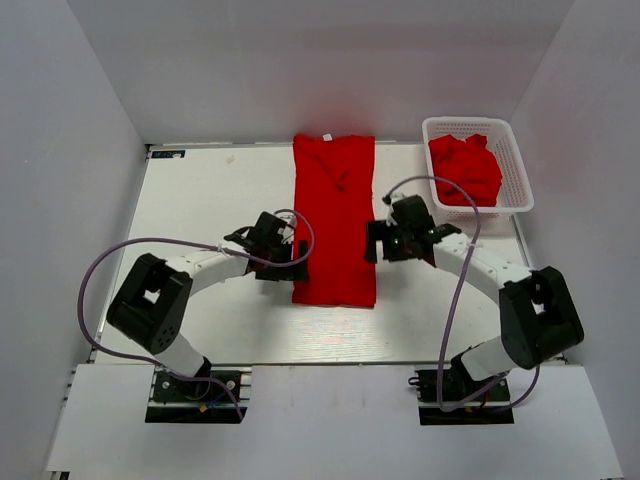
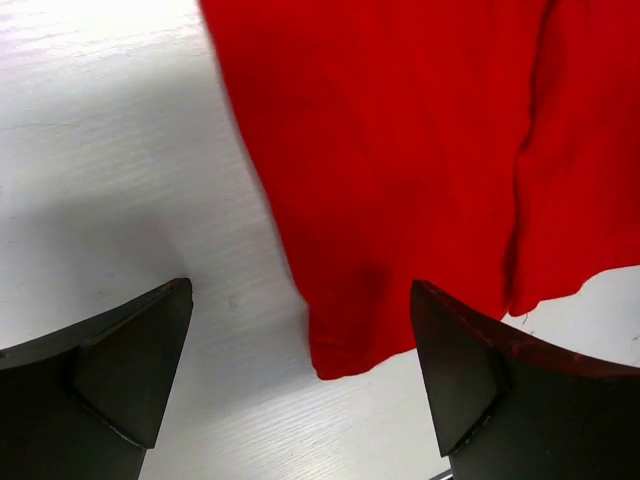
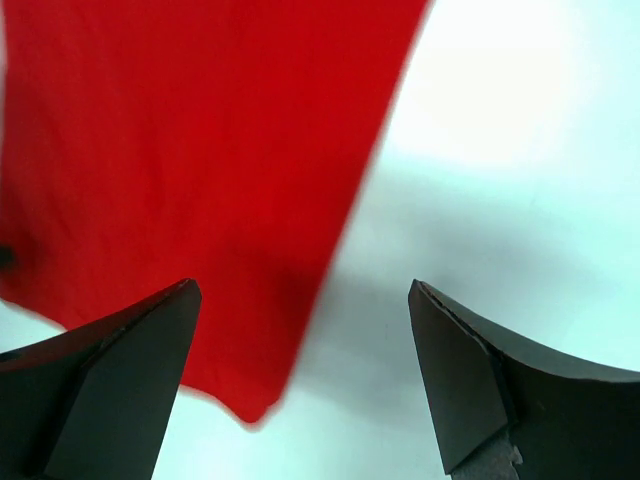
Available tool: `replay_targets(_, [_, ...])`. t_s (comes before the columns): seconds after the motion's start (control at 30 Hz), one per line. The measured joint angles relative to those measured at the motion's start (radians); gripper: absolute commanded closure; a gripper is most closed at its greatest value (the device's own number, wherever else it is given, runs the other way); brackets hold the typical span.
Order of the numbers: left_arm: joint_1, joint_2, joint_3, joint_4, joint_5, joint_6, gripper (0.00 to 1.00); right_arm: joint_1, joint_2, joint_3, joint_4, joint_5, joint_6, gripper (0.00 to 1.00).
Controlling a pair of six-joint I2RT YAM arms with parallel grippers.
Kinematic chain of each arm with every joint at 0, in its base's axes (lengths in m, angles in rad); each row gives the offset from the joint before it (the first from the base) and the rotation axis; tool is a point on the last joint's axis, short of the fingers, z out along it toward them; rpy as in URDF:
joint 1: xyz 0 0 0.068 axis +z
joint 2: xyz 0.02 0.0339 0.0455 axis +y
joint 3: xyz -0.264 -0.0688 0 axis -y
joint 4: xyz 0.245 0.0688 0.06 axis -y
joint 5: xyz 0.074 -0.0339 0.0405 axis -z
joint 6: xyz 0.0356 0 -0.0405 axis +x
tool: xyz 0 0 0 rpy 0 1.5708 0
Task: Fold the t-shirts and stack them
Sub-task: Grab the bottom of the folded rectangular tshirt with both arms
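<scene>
Item: t-shirt [image 1: 335, 220], red, lying mid-table [image 1: 200, 210] as a narrow lengthwise strip with its hem nearest me.

Flanking it: left gripper [image 1: 296, 258] and right gripper [image 1: 374, 243], both spread wide and empty.

Step, as I judge it: sides are in, and the hem-to-collar fold comes next. That calls for pinching both near corners together.

Only the wrist views show the jaws straddling those corners. Only the top view shows the red heap [image 1: 465, 170] in the white basket [image 1: 515, 160].
</scene>
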Motion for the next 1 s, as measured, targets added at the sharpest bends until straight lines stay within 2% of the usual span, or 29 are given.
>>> replay_targets(0.2, [-0.047,-0.042,-0.058,0.046,-0.028,-0.030,0.00,0.023,-0.125,-0.267,-0.027,-0.130,0.068,0.10])
replay_targets(0.37, [-0.083,-0.062,-0.088,0.072,-0.048,-0.056,0.00,0.045,-0.143,-0.318,0.002,-0.218,0.098,0.10])
replay_targets(0.67, [-0.119,-0.082,-0.127,0.098,-0.063,-0.105,0.24,0.053,-0.119,-0.331,0.068,-0.285,0.142,0.11])
replay_targets(0.73, [-0.122,-0.082,-0.134,0.098,-0.063,-0.118,0.29,0.053,-0.117,-0.333,0.073,-0.291,0.155,0.16])
replay_targets(0.83, [-0.123,-0.089,-0.151,0.103,-0.061,-0.133,0.30,0.053,-0.117,-0.343,0.087,-0.290,0.169,0.22])
replay_targets(0.87, [-0.125,-0.090,-0.157,0.108,-0.062,-0.137,0.30,0.053,-0.117,-0.344,0.089,-0.288,0.176,0.30])
replay_targets(0.9, [-0.126,-0.093,-0.164,0.113,-0.061,-0.143,0.38,0.053,-0.116,-0.348,0.092,-0.287,0.179,0.34])
replay_targets(0.93, [-0.128,-0.097,-0.170,0.113,-0.059,-0.152,0.39,0.053,-0.113,-0.352,0.092,-0.285,0.185,0.38])
replay_targets(0.97, [-0.129,-0.098,-0.177,0.116,-0.053,-0.157,0.42,0.053,-0.110,-0.356,0.093,-0.286,0.192,0.47])
replay_targets(1.0, [-0.130,-0.100,-0.181,0.115,-0.050,-0.162,0.47,0.053,-0.108,-0.356,0.093,-0.282,0.194,0.52])
